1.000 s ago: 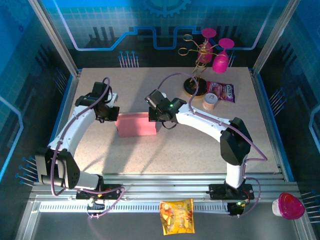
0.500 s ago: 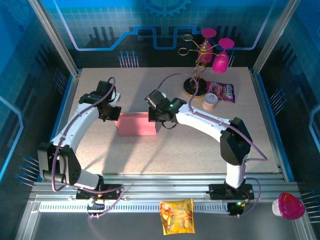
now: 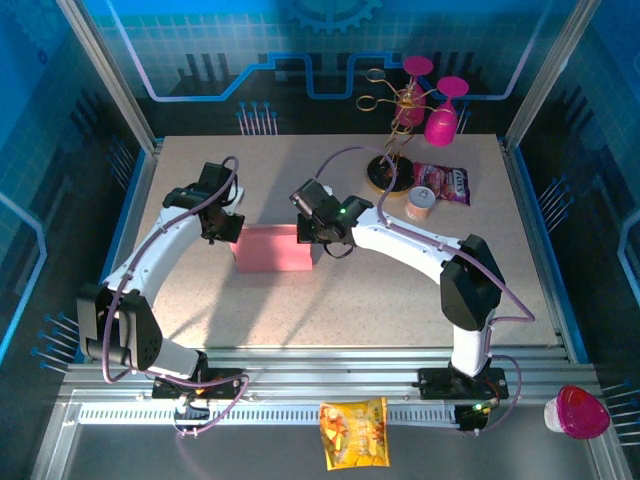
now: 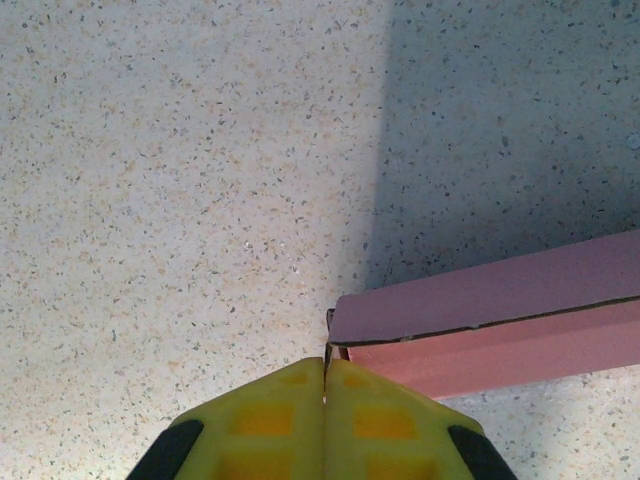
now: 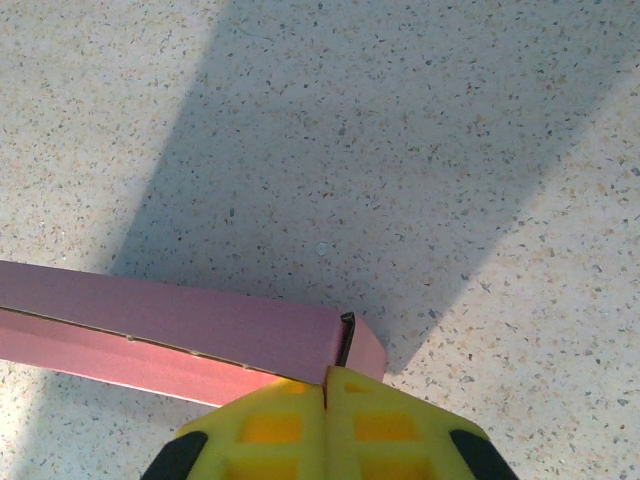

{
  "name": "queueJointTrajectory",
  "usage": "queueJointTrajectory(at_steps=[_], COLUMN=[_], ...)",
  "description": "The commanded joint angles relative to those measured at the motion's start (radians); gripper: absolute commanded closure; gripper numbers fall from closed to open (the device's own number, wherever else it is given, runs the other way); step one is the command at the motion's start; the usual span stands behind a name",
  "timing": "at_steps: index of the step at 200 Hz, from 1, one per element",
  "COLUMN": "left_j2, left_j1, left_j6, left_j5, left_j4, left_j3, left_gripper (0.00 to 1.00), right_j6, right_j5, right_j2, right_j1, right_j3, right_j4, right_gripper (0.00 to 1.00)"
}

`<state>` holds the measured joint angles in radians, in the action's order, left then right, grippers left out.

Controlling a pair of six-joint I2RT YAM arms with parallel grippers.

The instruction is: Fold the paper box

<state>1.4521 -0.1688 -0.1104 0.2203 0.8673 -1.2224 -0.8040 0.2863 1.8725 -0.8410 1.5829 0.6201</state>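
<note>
folded pink box [image 3: 272,248] lies at the middle of the desk [image 3: 400,290]. left tool [image 4: 325,368], pressed together, sits at its 10 o'clock corner; right tool [image 5: 327,375], likewise pressed together, at the 2 o'clock corner. each pinches the thin cardboard there; probably bracing both ends so flaps seat.

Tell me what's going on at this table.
Two robot arms are working on a pink paper box in the middle of the table. It already looks folded into a shallow closed shape. The left gripper, shut, sits at its left end and the right gripper, shut, at its right end, each by a corner. Each grips the cardboard edge.
</note>
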Motion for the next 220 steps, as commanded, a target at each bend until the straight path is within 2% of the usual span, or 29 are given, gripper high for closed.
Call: queueJointTrajectory(at_steps=[1, 58, 124, 202, 211, 220], left_j2=[-0.002, -0.007, -0.064, -0.214, -0.225, -0.236], left_j1=[-0.001, 0.011, 0.016, 0.017, 0.017, 0.017], left_j6=[0.024, 0.133, 0.190, 0.341, 0.354, 0.368], left_j5=[0.000, -0.139, -0.152, -0.192, -0.195, -0.201], left_j4=[0.019, 0.068, 0.004, -0.146, -0.145, -0.138], left_j3=[-0.025, -0.046, 0.058, 0.248, 0.253, 0.253], left_gripper=[1.00, 1.00, 1.00, 1.00, 0.91, 0.86], right_j6=[-0.010, -0.012, -0.014, 0.030, 0.035, 0.040], right_j5=[-0.001, -0.005, -0.004, 0.020, 0.021, 0.023], right_j2=[0.042, 0.046, 0.037, -0.045, -0.051, -0.052], right_j1=[0.014, 0.013, 0.011, -0.015, -0.016, -0.017], right_j3=[-0.011, -0.009, -0.028, -0.183, -0.196, -0.206], right_j4=[0.109, 0.109, 0.091, -0.089, -0.099, -0.106], right_gripper=[1.00, 1.00, 1.00, 1.00, 1.00, 1.00])
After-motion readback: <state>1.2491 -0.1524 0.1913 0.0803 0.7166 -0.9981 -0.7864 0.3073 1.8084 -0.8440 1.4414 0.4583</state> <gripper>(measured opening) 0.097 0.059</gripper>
